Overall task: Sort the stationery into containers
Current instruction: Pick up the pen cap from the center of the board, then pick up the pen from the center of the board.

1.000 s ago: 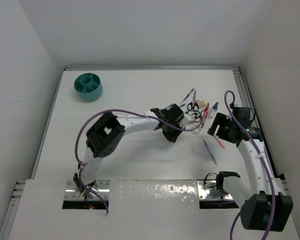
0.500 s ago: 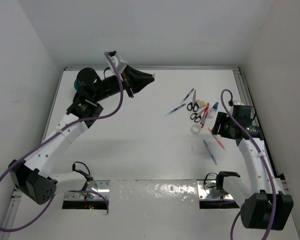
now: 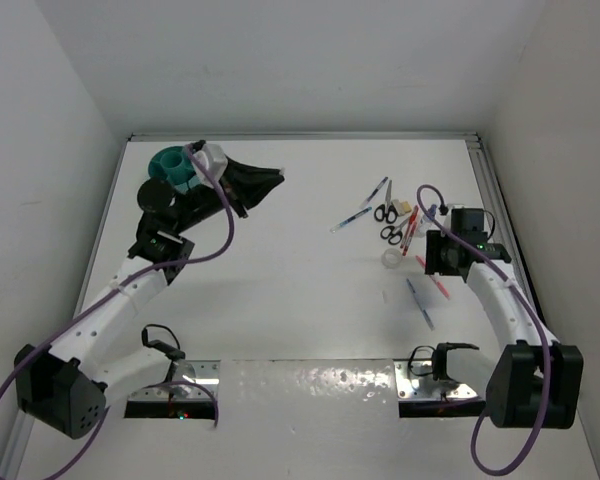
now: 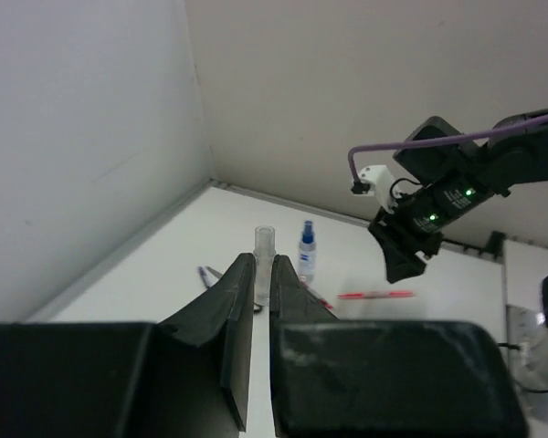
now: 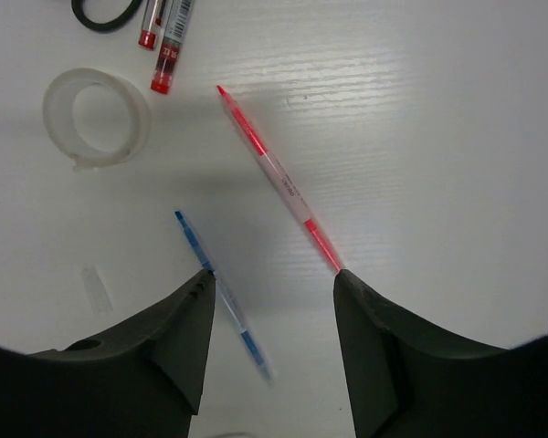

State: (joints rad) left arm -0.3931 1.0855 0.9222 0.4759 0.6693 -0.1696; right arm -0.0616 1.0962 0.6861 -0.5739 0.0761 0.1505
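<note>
The teal organiser (image 3: pixel 172 166) stands at the far left, partly hidden by my left arm. My left gripper (image 3: pixel 272 178) hovers just right of it, nearly shut, with a small clear tube-like thing held between its fingers (image 4: pixel 240 274). The stationery lies at the far right: two black-handled scissors (image 3: pixel 385 213), a tape ring (image 3: pixel 391 259), a blue-capped bottle (image 3: pixel 431 213), a beige block (image 3: pixel 406 208) and pens. My right gripper (image 5: pixel 272 278) hangs open above the table, holding nothing. A red pen (image 5: pixel 279 178) ends at its right fingertip. A blue pen (image 5: pixel 221 297) runs under its left fingertip. The tape ring (image 5: pixel 96 119) lies to the upper left.
White walls close in the table at the back and both sides. A metal rail (image 3: pixel 495 195) runs along the right edge, close to my right arm (image 3: pixel 500 300). Two red-tipped pens (image 5: pixel 169 46) lie beside the tape ring. The bottle (image 4: pixel 306 251) shows past my left fingertips.
My left arm has swung from the stationery pile across to the far left by the organiser. My right gripper's jaws have narrowed, and it has shifted slightly towards the pile.
</note>
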